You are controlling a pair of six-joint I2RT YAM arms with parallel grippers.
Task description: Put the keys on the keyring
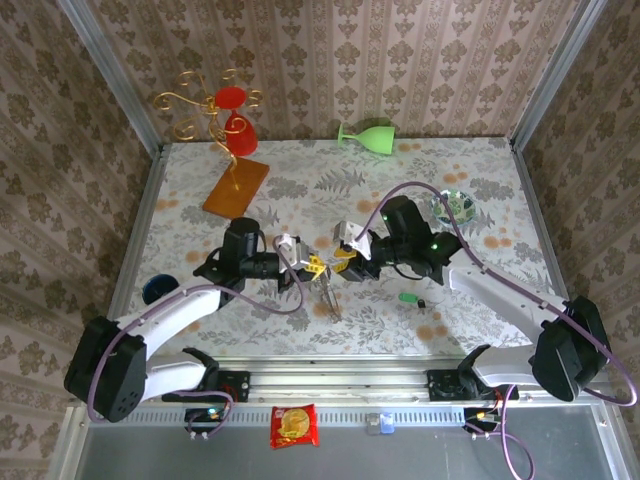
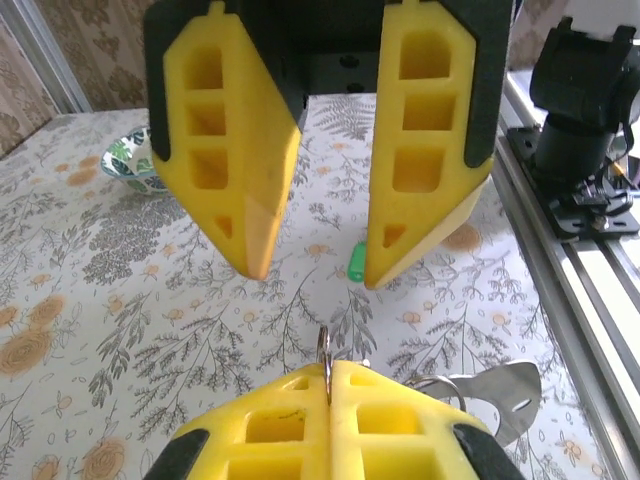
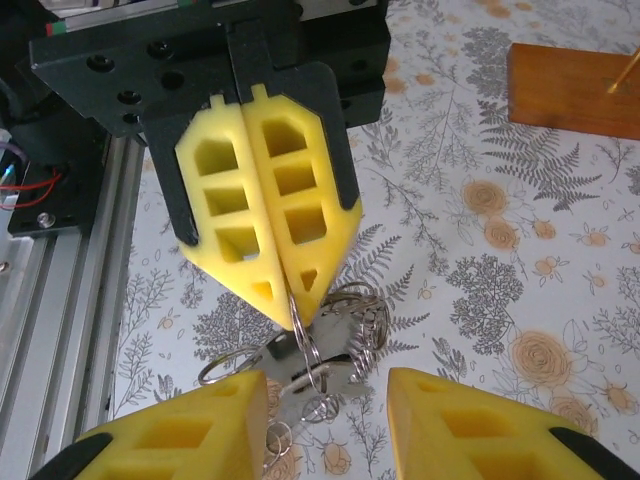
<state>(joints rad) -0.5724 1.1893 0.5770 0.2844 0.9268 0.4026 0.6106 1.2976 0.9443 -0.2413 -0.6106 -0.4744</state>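
Keyring [image 3: 306, 340] up off the table [image 1: 300, 165], mid-table, between the two arms. Hangs from the left gripper [image 3: 287, 303], thin wire nipped edge-on between yellow fingers [image 3: 230, 210] pressed flat together. Carries a loose bunch of smaller rings [image 3: 360, 310] and a flat metal piece [image 2: 505, 395] below the pinch; hard to tell whether a key sits among them. Faces the right gripper [image 3: 325, 378] head-on, tips almost meeting. Only partly open over there, one finger either side of the bunch, clamped on nothing.

Green key [image 2: 357, 262] flat on the flowered cloth, off the ring, over on the right arm's side, well apart from the bunch. Just beside it a small dark bit [image 1: 422, 303], too small to name.

Further out: patterned dish [image 1: 452, 207] behind the right arm. Green goblet [image 1: 368, 135] tipped on its side by the back wall. Wooden base [image 1: 236, 187] back left, with a red cup [image 1: 240, 135] above it on a gold stand. Snack packet [image 1: 295, 425] down on the front rail, between the arm bases.
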